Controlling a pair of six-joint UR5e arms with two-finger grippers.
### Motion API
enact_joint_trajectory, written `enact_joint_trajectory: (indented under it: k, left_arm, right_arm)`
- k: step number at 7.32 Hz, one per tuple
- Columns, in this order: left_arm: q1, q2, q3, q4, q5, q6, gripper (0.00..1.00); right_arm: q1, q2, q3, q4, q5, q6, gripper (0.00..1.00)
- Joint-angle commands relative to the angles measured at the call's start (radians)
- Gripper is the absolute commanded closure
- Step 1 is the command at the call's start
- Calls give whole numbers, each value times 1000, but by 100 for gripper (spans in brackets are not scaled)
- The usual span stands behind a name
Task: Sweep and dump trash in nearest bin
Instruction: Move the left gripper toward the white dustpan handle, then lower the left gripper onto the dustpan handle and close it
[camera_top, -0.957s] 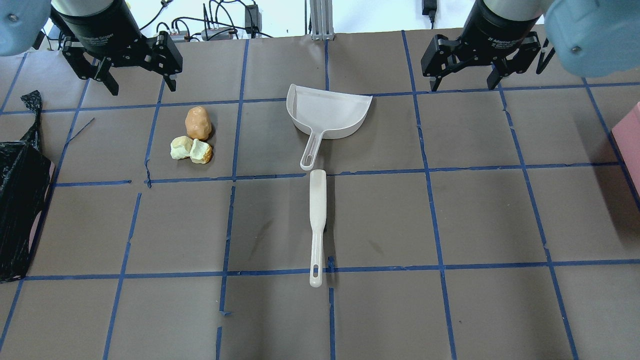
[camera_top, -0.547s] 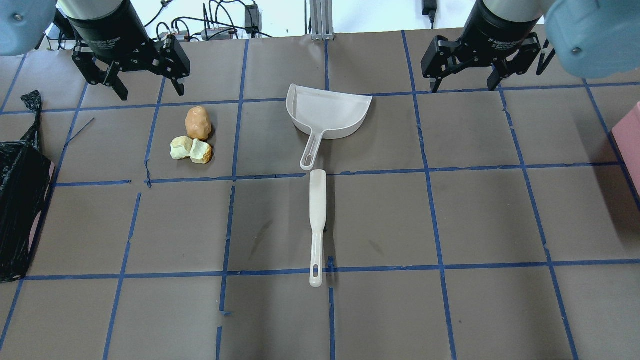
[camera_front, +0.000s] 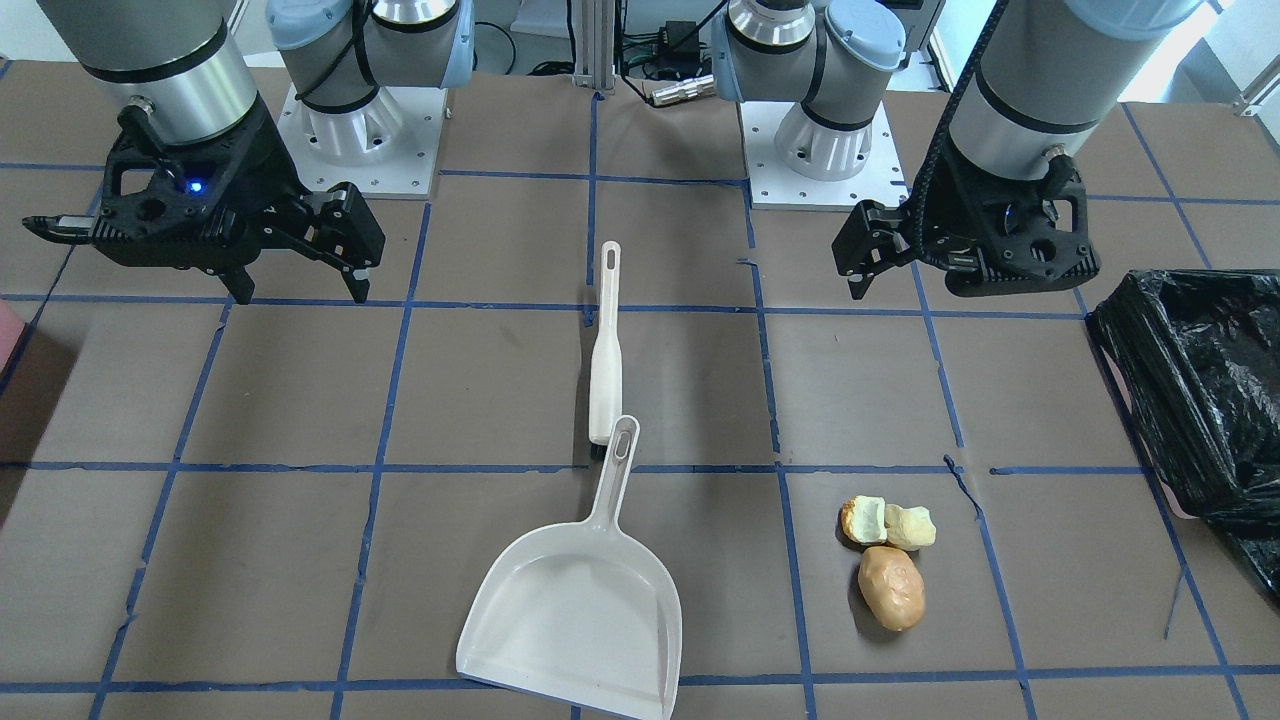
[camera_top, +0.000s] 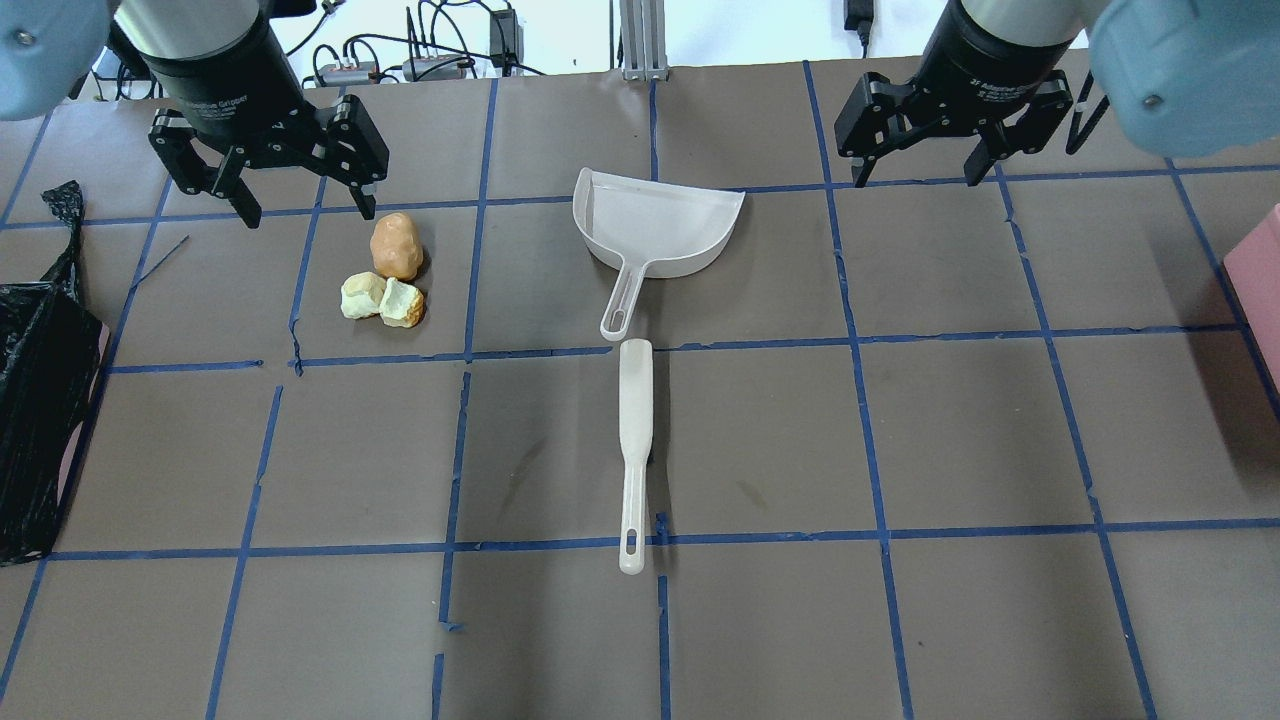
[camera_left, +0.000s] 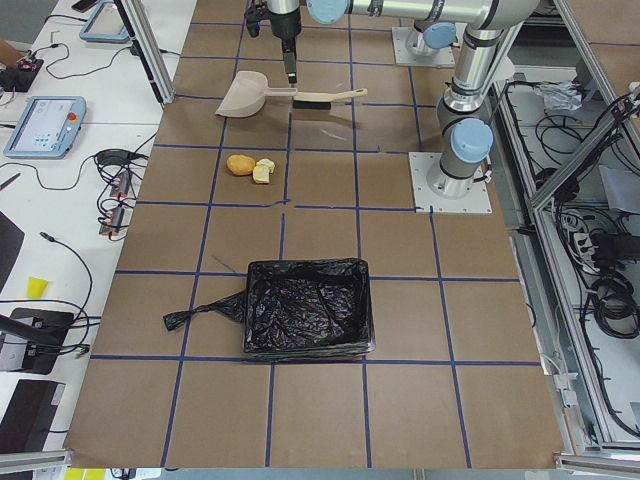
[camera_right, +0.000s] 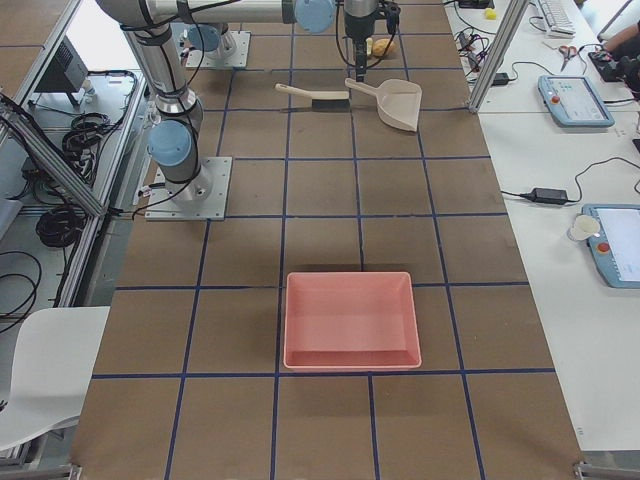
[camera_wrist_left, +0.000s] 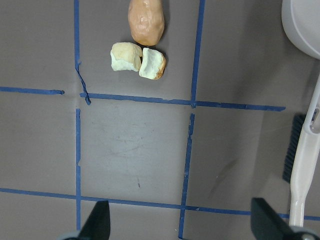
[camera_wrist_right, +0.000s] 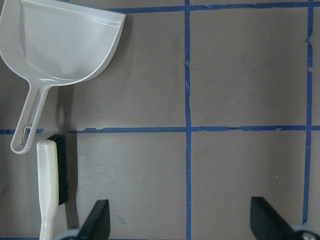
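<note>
Trash (camera_top: 385, 275) lies apart from left fingers (camera_top: 240, 198) and right fingers (camera_top: 862, 160), both spread wide.

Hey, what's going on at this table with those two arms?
Neither robot arm holds anything yet. The left end effector hangs open near the trash, three food pieces; the right end effector hangs open near the dustpan. The dustpan and brush lie on the table between the arms. The black-lined bin sits at the robot's left.
</note>
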Motion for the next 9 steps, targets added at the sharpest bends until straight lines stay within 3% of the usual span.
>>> enact_joint_trajectory:
  k: [1, 7, 9]
  left_arm:
    - [-13, 0, -6, -1, -3, 4, 0]
    - [-103, -28, -113, 111, -5, 27, 0]
    - [-105, -34, -192, 243, -32, 52, 0]
  right_arm:
    - [-2, 0, 0, 4, 2, -2, 0]
    - [-2, -3, -2, 7, 8, -2, 0]
    - [-2, -3, -2, 10, 8, -2, 0]
